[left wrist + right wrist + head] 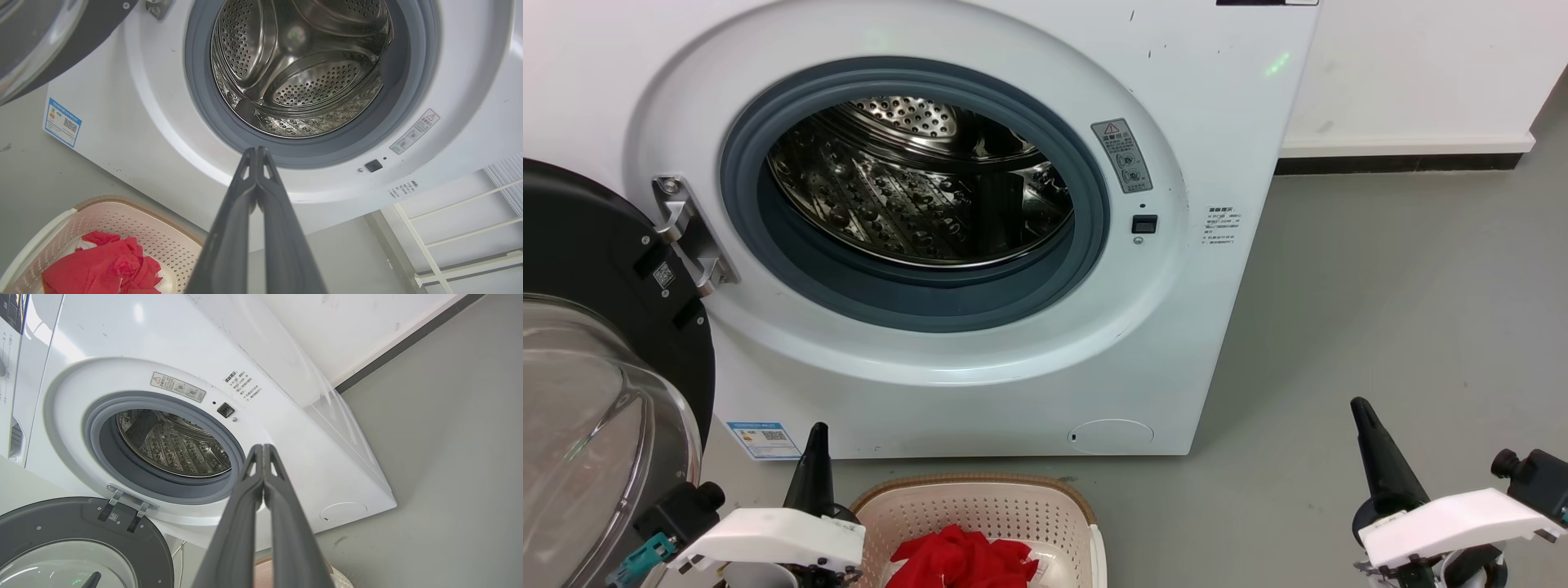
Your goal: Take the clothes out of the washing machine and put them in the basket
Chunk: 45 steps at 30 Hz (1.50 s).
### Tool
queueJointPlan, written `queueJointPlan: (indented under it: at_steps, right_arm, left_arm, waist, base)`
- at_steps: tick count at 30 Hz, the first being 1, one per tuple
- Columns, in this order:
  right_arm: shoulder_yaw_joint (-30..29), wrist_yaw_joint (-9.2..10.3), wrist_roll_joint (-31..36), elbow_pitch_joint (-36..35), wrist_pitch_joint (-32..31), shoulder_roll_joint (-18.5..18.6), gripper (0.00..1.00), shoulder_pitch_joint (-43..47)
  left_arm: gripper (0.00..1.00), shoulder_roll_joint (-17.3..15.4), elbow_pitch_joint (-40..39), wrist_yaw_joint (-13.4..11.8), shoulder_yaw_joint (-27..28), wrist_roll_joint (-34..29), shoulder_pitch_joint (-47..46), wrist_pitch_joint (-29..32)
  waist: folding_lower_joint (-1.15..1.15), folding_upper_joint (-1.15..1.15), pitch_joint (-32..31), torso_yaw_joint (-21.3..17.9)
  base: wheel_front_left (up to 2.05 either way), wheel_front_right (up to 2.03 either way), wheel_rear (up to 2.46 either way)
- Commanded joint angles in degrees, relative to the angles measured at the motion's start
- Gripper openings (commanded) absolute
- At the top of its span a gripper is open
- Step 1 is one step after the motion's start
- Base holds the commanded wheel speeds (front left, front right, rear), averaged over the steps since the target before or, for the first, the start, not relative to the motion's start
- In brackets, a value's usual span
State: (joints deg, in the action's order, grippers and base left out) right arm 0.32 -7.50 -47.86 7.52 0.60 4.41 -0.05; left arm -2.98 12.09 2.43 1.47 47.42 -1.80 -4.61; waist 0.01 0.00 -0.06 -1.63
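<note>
The white washing machine [980,384] stands before me with its door [596,269] swung open to the left, and its steel drum [915,188] shows bare metal. Red clothes [964,559] lie in the cream basket [980,510] on the floor below the machine. The same clothes [102,269] and basket [135,224] sit at the lower left of the left wrist view. My left gripper [817,433] is shut and empty, just left of the basket. My right gripper [1362,410] is shut and empty, over the floor to the right. Both fingertip pairs are pressed together [256,150] [261,447].
Grey floor [1405,310] stretches to the right of the machine up to a white wall with a dark skirting [1396,163]. The open glass door bulges out at the lower left. A white rack [470,228] shows at the right of the left wrist view.
</note>
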Motion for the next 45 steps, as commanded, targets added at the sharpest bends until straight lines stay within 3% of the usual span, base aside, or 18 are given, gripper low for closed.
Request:
queueJointPlan:
  at_steps: [1, 45]
  right_arm:
    - [-0.26, 0.0, -2.13, -0.24, -0.13, 0.44, 0.0, -1.85]
    - [-2.76, 0.0, -29.89, 3.92, -3.2, 0.46, 0.0, -4.68]
  left_arm:
    - [0.0, -0.09, -0.47, 0.36, 0.4, 1.98, -1.74, 0.51]
    - [0.0, 0.04, 1.05, 3.37, 3.45, 28.75, -3.75, 7.22]
  waist:
    - [0.0, 0.0, 0.0, 0.03]
    - [0.0, 0.0, 0.13, 0.89]
  base:
    - [0.0, 0.0, 0.0]
    - [0.0, 0.0, 0.0]
